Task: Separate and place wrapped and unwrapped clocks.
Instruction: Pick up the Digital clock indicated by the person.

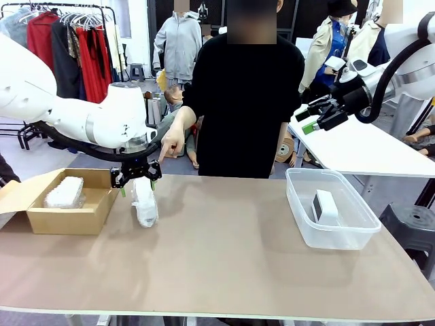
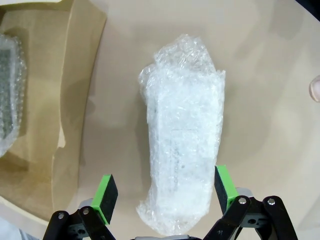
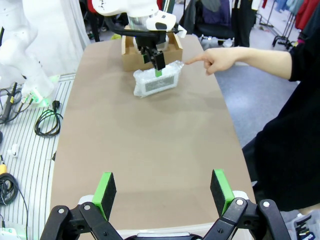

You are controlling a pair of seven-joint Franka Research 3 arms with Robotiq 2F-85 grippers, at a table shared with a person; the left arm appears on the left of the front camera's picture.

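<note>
Left gripper [image 2: 165, 192]: jaws wide apart, straddling the near end of the slimmer bubble-wrap bundle [image 2: 184, 135], pads not visibly touching it.
Slimmer bundle: flat on the table [image 1: 224, 251], just beside the cardboard box [image 1: 64, 216].
Fat bundle [image 1: 64, 192]: inside the box.
Right gripper [image 1: 311, 117]: spread open, empty, raised above the clear plastic tub [image 1: 340, 231].
Bare white clock [image 1: 325, 206]: in the tub.
Person's hand [image 1: 171, 145]: forefinger pointing down toward the slimmer bundle.
</note>
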